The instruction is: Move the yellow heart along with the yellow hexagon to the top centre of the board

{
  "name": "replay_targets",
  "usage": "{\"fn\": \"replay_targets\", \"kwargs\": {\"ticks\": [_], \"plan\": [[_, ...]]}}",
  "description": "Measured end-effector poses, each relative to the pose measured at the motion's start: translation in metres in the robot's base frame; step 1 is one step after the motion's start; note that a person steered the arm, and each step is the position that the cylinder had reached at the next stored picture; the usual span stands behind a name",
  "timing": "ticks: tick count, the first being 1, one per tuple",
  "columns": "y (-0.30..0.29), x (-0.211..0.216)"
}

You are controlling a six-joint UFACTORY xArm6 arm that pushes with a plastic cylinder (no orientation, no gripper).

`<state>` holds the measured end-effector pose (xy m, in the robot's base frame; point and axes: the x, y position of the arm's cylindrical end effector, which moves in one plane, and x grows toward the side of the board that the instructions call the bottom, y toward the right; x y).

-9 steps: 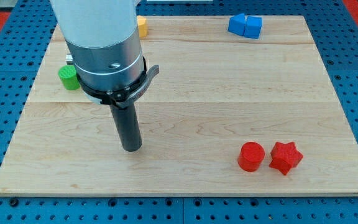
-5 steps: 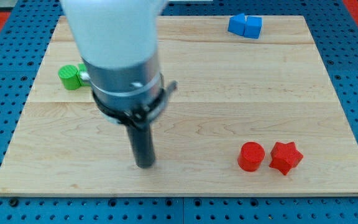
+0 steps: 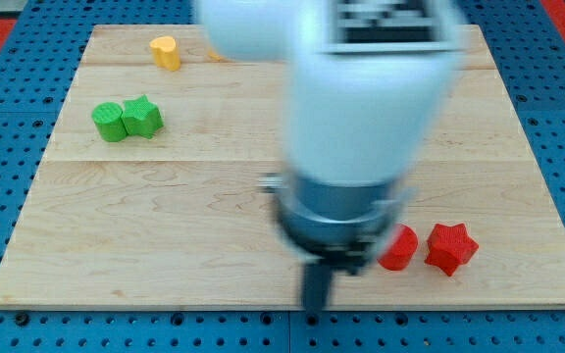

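— Where the worktop (image 3: 263, 147) reaches the view's top left, which yellow block (image 3: 166, 52) do you see?
— One; its shape is unclear. My tip (image 3: 316, 306), blurred, sits at the bottom edge, just left of the red cylinder (image 3: 398, 247). You have no jaws here.

The yellow heart (image 3: 166, 52) lay flat near the board's (image 3: 116, 206) top-left corner; the yellow hexagon was hidden.

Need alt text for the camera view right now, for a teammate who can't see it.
My tip sits at the board's bottom edge, left of the red cylinder and red star, far from the yellow heart at top left. Green cylinder and green star touch at left.
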<state>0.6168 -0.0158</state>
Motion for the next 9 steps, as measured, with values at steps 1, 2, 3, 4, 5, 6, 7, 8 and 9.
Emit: {"fn": "replay_targets", "kwargs": {"ticks": [1,2,3,4,5,6,7,8,9], "plan": [[-0.132,-0.012],[-0.240,-0.056],[-0.258,-0.148],[-0.248,-0.258],[-0.250,-0.311],[-0.207,-0.340],[-0.157,-0.349],[-0.149,-0.363],[-0.160,-0.371]]}}
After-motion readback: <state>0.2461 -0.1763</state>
